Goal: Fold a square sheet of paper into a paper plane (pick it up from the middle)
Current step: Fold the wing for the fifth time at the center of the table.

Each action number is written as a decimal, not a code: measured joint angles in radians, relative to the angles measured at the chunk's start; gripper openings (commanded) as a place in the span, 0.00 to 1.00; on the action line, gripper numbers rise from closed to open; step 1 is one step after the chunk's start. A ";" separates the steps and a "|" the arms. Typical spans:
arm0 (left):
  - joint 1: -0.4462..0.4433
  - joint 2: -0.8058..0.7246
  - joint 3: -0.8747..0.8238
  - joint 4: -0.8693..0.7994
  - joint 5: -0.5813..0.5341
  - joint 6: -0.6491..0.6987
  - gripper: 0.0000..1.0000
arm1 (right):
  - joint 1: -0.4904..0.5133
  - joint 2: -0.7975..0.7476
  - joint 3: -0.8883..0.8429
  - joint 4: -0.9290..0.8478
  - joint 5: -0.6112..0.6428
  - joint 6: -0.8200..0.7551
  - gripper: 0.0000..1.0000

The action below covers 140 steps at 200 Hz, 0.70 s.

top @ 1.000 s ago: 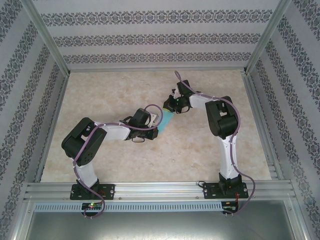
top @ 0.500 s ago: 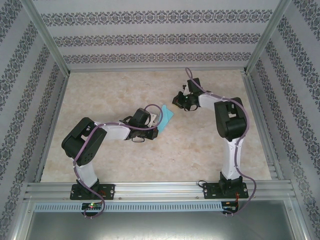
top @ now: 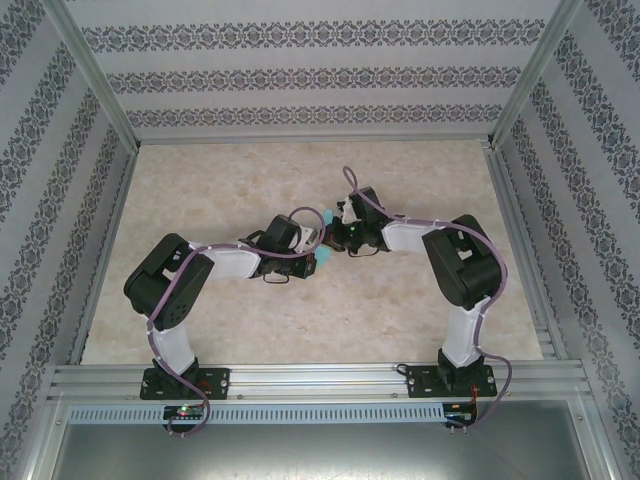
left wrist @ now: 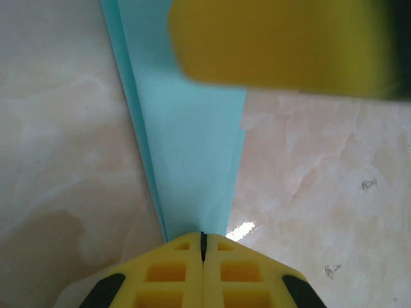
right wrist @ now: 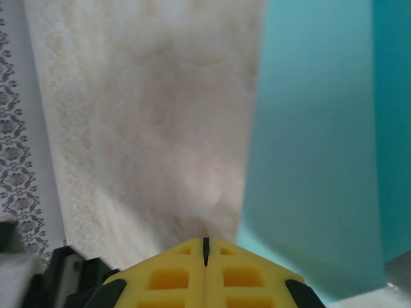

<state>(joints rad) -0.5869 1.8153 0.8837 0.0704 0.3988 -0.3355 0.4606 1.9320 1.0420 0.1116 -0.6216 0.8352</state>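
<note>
- Two claws, both closed, meet nose to nose over the middle of the surface (top: 250, 180), with little room between them.
- The left claw (left wrist: 202, 247) has its jaws shut on the narrow end of the paper plane (left wrist: 189, 160). The plane fans out from the seam as a turquoise wedge, layered along its left edge. I cannot tell whether it rests on the surface or hangs just above it.
- The right claw (right wrist: 205, 247) has its jaws pressed together, and the turquoise paper runs just beside it on its right. I cannot tell whether any paper is caught in that seam.
- From the left wrist, a blurred yellow finger (left wrist: 282, 42) of the right claw lies across the plane's wide far end.
- Risk: the paper is thin, so if the arms pull apart or twist against each other it likely tears or slips out of the left pinch.
- Risk: pressure landing off the centre line would set a crooked crease and lopsided wings.
- Risk: closed tips pushed hard could crumple the layers.
- Risk: claws this close may knock each other.
</note>
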 measured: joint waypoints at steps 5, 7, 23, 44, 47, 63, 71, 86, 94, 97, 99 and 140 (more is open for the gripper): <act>0.000 0.000 0.000 0.000 0.000 0.000 0.06 | 0.000 0.013 0.000 0.006 0.000 0.004 0.03; 0.000 0.000 0.000 0.000 0.000 0.000 0.07 | 0.000 0.018 0.000 0.009 0.000 0.004 0.03; 0.000 0.000 -0.001 0.000 0.000 0.000 0.07 | -0.005 0.049 0.000 0.016 0.000 0.007 0.03; 0.000 -0.002 -0.003 0.001 0.001 0.000 0.07 | -0.016 0.072 0.003 0.020 -0.005 0.003 0.03; 0.000 -0.002 -0.003 0.001 0.001 0.000 0.07 | -0.017 0.072 0.005 0.020 -0.004 0.003 0.03; 0.000 -0.005 -0.008 0.003 0.002 0.000 0.07 | -0.020 0.074 0.011 0.011 0.003 -0.005 0.03; 0.000 -0.008 -0.011 0.006 0.002 0.000 0.08 | -0.021 0.074 0.013 0.007 0.003 -0.009 0.03; -0.001 -0.016 -0.023 0.010 0.001 0.000 0.08 | -0.020 0.074 0.018 -0.008 0.003 -0.024 0.03; -0.002 -0.021 -0.029 0.010 0.000 0.000 0.09 | -0.020 0.076 0.020 -0.014 0.002 -0.027 0.03; -0.003 -0.024 -0.031 0.010 0.000 0.000 0.09 | -0.020 0.077 0.021 -0.015 0.002 -0.029 0.03; -0.003 -0.025 -0.032 0.010 -0.001 0.000 0.09 | -0.020 0.078 0.022 -0.016 0.001 -0.031 0.03; -0.024 -0.072 -0.078 0.001 -0.034 -0.002 0.10 | -0.020 0.082 0.031 -0.028 -0.005 -0.043 0.03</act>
<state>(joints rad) -0.6109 1.7432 0.8055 0.0711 0.3649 -0.3374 0.4404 2.0140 1.0729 0.0834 -0.6270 0.7925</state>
